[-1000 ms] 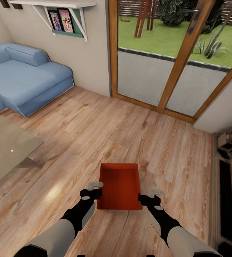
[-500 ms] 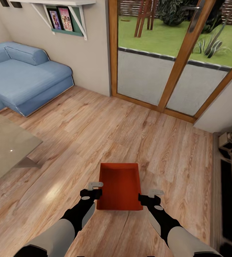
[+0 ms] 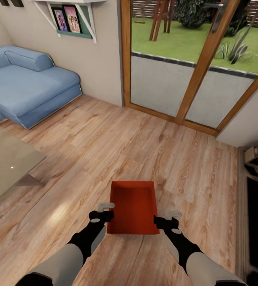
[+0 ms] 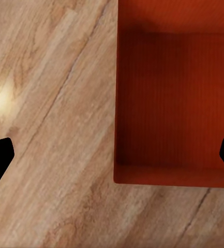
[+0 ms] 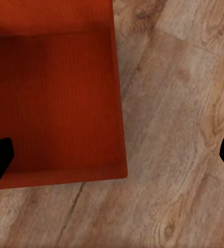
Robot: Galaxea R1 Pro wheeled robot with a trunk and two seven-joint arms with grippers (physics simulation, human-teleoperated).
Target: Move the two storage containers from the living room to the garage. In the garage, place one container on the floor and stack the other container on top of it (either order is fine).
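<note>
The left gripper (image 3: 106,210) and right gripper (image 3: 165,217) both stand wide, each straddling one side wall of the orange-red storage container (image 3: 132,206) between them. The container sits above the light wood plank floor (image 3: 105,151), well apart from the blue sofa (image 3: 29,87) and nearer the glass doors (image 3: 184,79).

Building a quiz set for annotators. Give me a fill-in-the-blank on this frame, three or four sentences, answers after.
1. The storage container between the two tools is coloured ____.
2. It is over a floor made of ____ planks.
3. The sofa by the wall is coloured ____.
4. Seen from the head camera, the left tool and right tool sit on ____ sides of the container.

Answers: orange-red; wood; blue; opposite
</note>
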